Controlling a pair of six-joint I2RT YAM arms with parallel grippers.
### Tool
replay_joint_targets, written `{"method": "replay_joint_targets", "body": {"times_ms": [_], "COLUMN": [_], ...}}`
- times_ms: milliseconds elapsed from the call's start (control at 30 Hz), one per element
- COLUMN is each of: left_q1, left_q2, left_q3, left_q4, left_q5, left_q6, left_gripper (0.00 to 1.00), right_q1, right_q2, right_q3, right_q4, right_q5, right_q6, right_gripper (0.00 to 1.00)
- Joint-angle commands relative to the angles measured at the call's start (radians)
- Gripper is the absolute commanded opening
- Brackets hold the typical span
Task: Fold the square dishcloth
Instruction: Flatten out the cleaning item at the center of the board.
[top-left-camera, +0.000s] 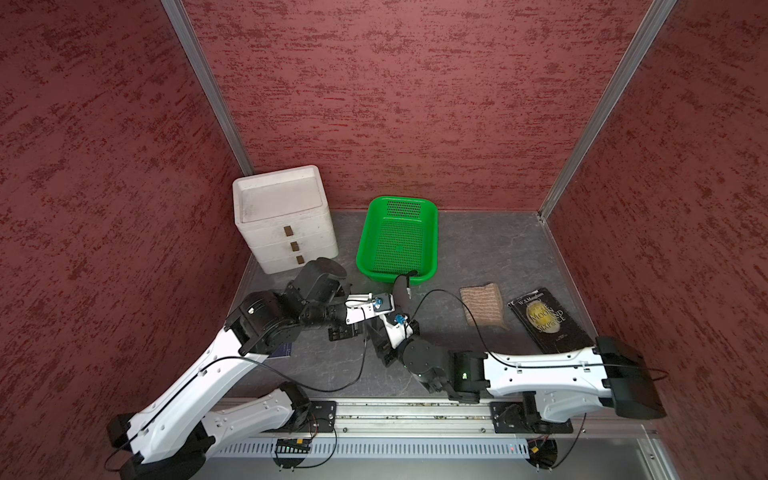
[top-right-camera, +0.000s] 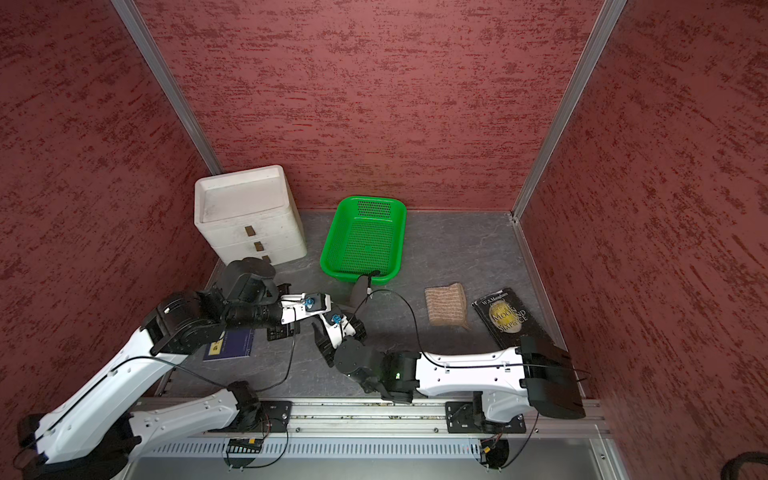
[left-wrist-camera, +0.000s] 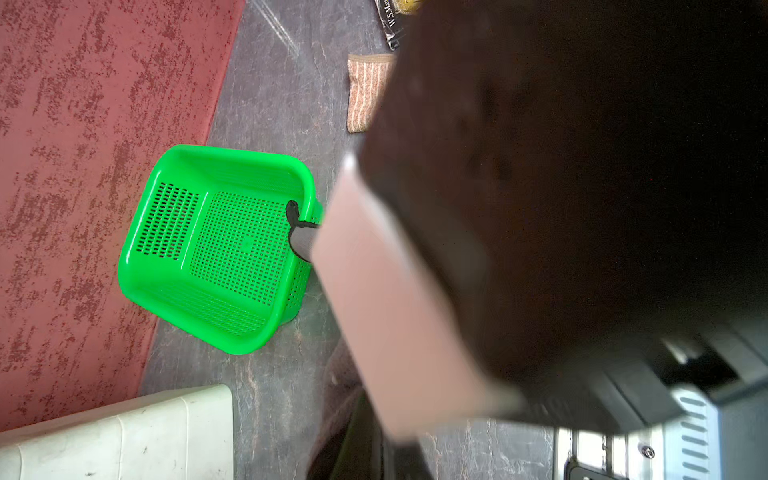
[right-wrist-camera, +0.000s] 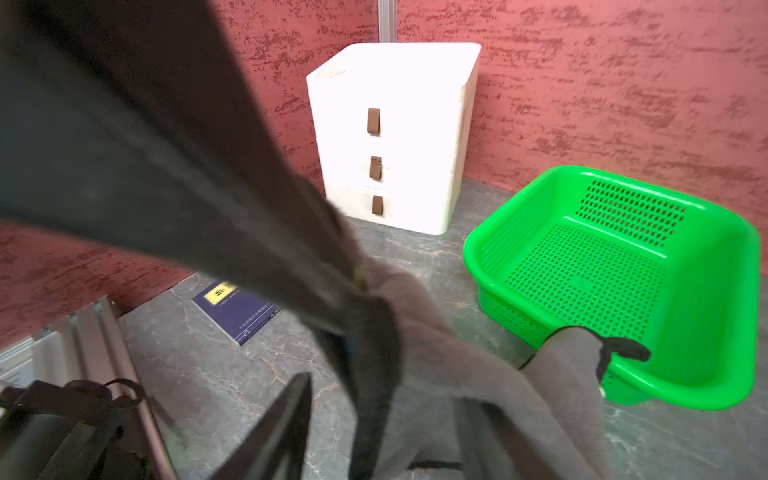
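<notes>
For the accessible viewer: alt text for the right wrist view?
A grey cloth with black trim drapes across the foreground, its far end over the rim of a green perforated basket. Behind: a white three-drawer unit against a red wall, and a blue notebook on the tabletop.

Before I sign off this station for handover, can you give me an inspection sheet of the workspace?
Surface: dark marbled tabletop, no damage seen.
Job's things: grey cloth held up, its looped corner lying over the near rim of the green basket.
Clutter: striped cloth beside a black book; blue booklet; white drawer box.
Grippers: left gripper shut on the grey cloth; right gripper at the cloth, grip cannot be told.
Cables: right arm's cable arcs across the striped cloth's edge; left arm's cable sags low.
Surroundings: red walls, metal rail in front.
</notes>
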Motion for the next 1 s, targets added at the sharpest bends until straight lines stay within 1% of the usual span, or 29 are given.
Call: {"method": "replay_joint_targets", "body": {"times_ms": [0, 67, 133, 233, 367, 533, 600, 633, 733, 767, 833, 900, 933, 967], "left_q1": [0.034, 0.049, 0.055, 0.055, 0.063, 0.079, 0.096, 0.117, 0.19, 0.214, 0.252, 0.271, 0.278, 0.284], "left_q2": [-0.013, -0.017, -0.021, -0.026, -0.031, -0.039, -0.042, -0.048, -0.049, -0.045, -0.034, -0.023, -0.019, -0.014], "left_q3": [-0.022, -0.029, -0.031, -0.026, -0.025, -0.036, -0.062, -0.088, -0.165, -0.19, -0.252, -0.294, -0.312, -0.326], "left_q4": [-0.04, -0.041, -0.042, -0.044, -0.051, -0.058, -0.046, -0.026, 0.059, 0.094, 0.146, 0.199, 0.219, 0.233], "left_q5": [0.052, 0.056, 0.073, 0.091, 0.105, 0.095, 0.083, 0.076, 0.08, 0.085, 0.112, 0.136, 0.164, 0.198], "left_q6": [0.027, 0.033, 0.032, 0.028, 0.028, 0.034, 0.047, 0.056, 0.059, 0.048, 0.026, -0.002, -0.017, -0.031], "left_gripper": [0.0, 0.0, 0.0, 0.0, 0.0, 0.01, 0.1, 0.17, 0.32, 0.33, 0.35, 0.35, 0.33, 0.27], "right_q1": [-0.012, -0.013, -0.015, -0.015, -0.016, -0.016, -0.016, -0.016, -0.021, -0.026, -0.033, -0.036, -0.037, -0.037], "right_q2": [-0.089, -0.121, -0.137, -0.146, -0.157, -0.148, -0.165, -0.191, -0.259, -0.278, -0.302, -0.305, -0.303, -0.299], "right_q3": [-0.052, -0.069, -0.066, -0.063, -0.068, -0.082, -0.087, -0.086, -0.075, -0.071, -0.055, -0.045, -0.042, -0.041], "right_q4": [-0.022, -0.061, -0.126, -0.169, -0.205, -0.224, -0.239, -0.261, -0.321, -0.346, -0.403, -0.453, -0.474, -0.489], "right_q5": [0.064, 0.081, 0.123, 0.16, 0.169, 0.106, 0.089, 0.097, 0.099, 0.095, 0.086, 0.085, 0.084, 0.085], "right_q6": [0.058, 0.074, 0.095, 0.095, 0.102, 0.103, 0.093, 0.084, 0.044, 0.038, 0.039, 0.051, 0.06, 0.067], "right_gripper": [0.41, 0.33, 0.2, 0.01, 0.0, 0.0, 0.0, 0.0, 0.0, 0.0, 0.0, 0.0, 0.0, 0.0]}}
